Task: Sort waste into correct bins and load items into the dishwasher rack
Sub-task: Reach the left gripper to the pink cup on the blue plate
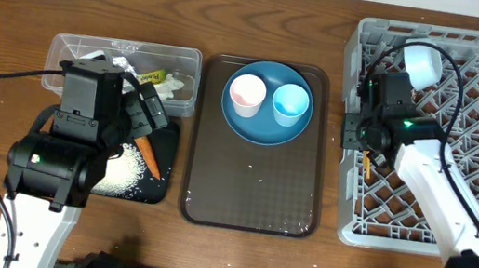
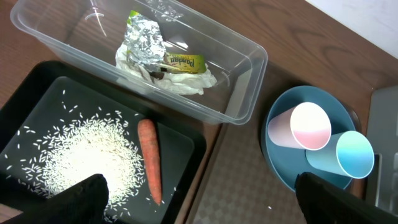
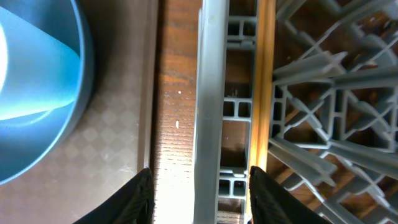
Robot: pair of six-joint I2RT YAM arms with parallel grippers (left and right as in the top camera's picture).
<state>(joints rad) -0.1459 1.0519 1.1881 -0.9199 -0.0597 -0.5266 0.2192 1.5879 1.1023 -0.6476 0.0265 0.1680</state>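
foil wrapper [image 2: 142, 38], yellow-green label [image 2: 184, 62] reading roughly "Pandan"

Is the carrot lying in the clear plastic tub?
No, the carrot lies in the black tub, beside the rice.

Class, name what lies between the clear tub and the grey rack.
In the overhead view: the brown tray, bearing the blue plate with the pink cup and light blue cup.
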